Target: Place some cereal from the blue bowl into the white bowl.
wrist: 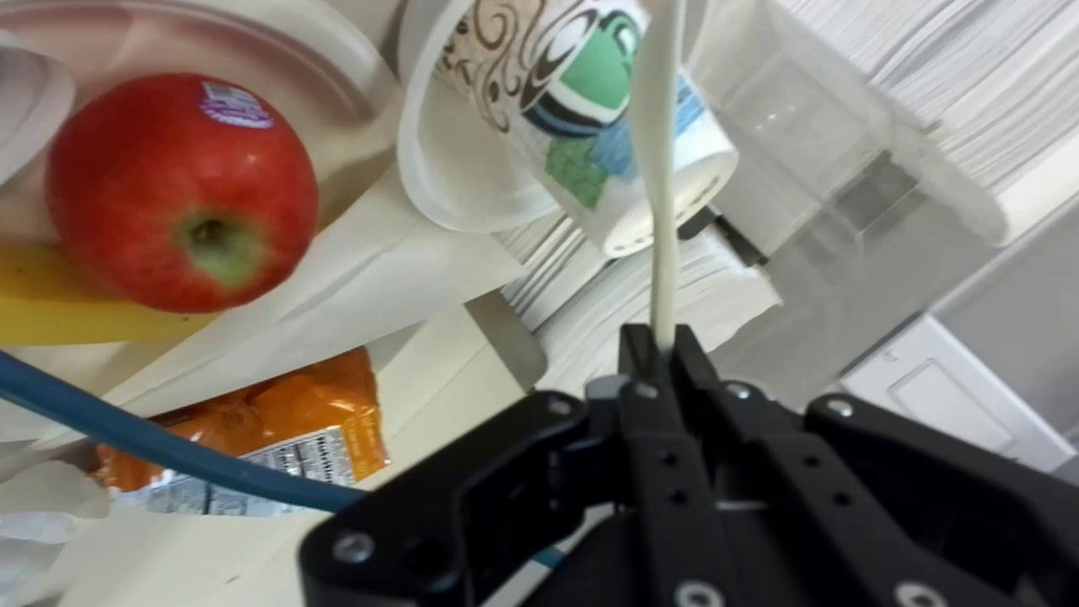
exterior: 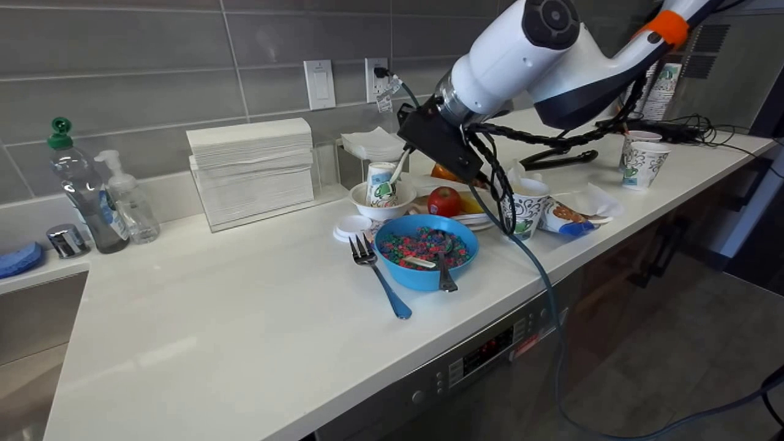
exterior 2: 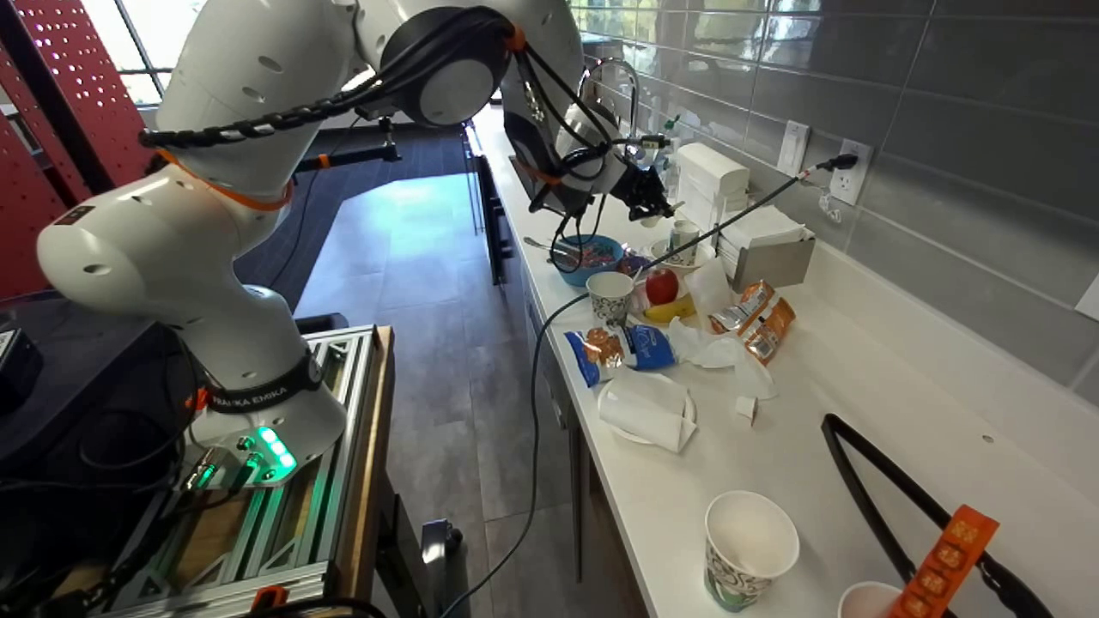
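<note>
Where the counter [exterior: 214,343] runs beneath the robot arm [exterior: 566,76], the gripper [wrist: 663,339] has, in an exterior view, the blue bowl [exterior: 411,280] between 5 and 6 o'clock and the white bowl [exterior: 387,214], nearer, at 7, a paper cup [exterior: 381,191] standing inside. Clamped in the jaws is 1 white handle [wrist: 658,169], its long axis also slanting toward 7, but the coming move, I judge, favours the blue bowl. Cereal [exterior: 411,247] lies in the blue bowl; with the handle's far end outside the wrist view, I cannot tell its load.
</note>
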Available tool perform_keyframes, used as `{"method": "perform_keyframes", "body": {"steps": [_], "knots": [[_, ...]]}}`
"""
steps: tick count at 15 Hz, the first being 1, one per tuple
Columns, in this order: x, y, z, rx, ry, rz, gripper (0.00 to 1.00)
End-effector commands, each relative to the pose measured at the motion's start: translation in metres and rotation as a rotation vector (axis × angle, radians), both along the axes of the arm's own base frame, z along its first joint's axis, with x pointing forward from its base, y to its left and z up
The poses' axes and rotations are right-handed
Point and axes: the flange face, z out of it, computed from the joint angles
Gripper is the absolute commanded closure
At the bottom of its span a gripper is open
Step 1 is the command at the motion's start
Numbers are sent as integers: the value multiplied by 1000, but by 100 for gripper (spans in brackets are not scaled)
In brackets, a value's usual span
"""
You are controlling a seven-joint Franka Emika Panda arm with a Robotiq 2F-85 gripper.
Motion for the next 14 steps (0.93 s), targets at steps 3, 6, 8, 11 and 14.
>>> {"method": "perform_keyframes", "body": {"steps": [3,6,8,11,14], "knots": [[-24,-7,9,43,-140,208,99],[-46,-13,-4,63,-125,309,99],[-58,-11,-2,75,-64,383,99],[-71,-16,-20,94,16,479,99],[-76,-22,-36,60,84,475,99]]}}
